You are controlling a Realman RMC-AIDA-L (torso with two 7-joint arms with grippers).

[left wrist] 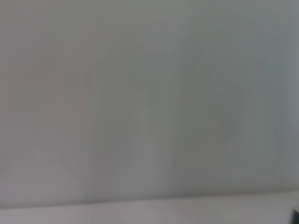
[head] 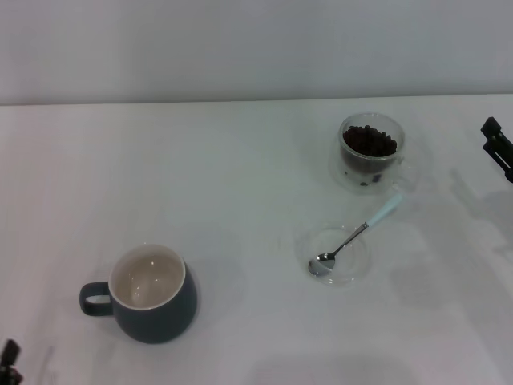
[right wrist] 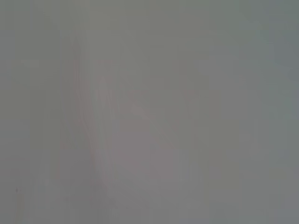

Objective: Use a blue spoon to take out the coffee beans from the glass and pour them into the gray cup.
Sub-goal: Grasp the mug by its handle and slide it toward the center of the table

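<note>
In the head view the blue spoon (head: 353, 238) lies with its silver bowl on a flat clear saucer (head: 335, 254), its pale blue handle pointing up and to the right toward the glass. The glass (head: 370, 151) stands behind it, right of centre, filled with dark coffee beans (head: 369, 142). The gray cup (head: 151, 294) stands at the front left, cream inside and empty, its handle to the left. My right gripper (head: 498, 149) is at the right edge, right of the glass. My left gripper (head: 9, 362) shows only as a tip at the bottom left corner. Both wrist views show only blank pale surface.
The white table (head: 240, 184) ends at a pale wall at the back.
</note>
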